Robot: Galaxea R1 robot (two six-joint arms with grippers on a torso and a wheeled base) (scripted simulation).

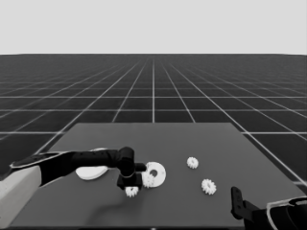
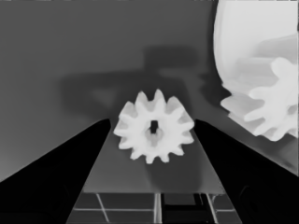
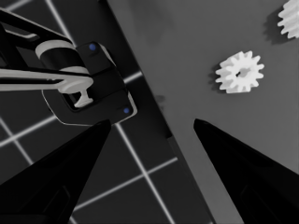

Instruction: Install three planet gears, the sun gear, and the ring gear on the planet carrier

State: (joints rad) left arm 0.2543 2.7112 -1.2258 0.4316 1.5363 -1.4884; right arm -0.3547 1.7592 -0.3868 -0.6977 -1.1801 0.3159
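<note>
Left gripper (image 1: 130, 186): pointed black fingers spread, straddling a toothed white gear (image 2: 153, 126) without contact, just nearer the camera than the smaller round part (image 1: 158, 171).
Smaller round part: flat, wide-holed; one gear (image 1: 148, 179) on its rim.
Right gripper (image 1: 236, 207): parked, fingers spread, holding nothing.

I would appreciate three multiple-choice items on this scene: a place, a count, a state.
1. The left gripper is: A over the larger round part; B over a gear beside the smaller round part; C parked.
2. Gears in the head view: A two; B four; C six.
3. The left fingers are: A open; B shut on a gear; C hidden.
1 B, the head view shows it; 2 B, one on the smaller round part, one under the fingers, two loose; 3 A, gaps flank the gear.
</note>
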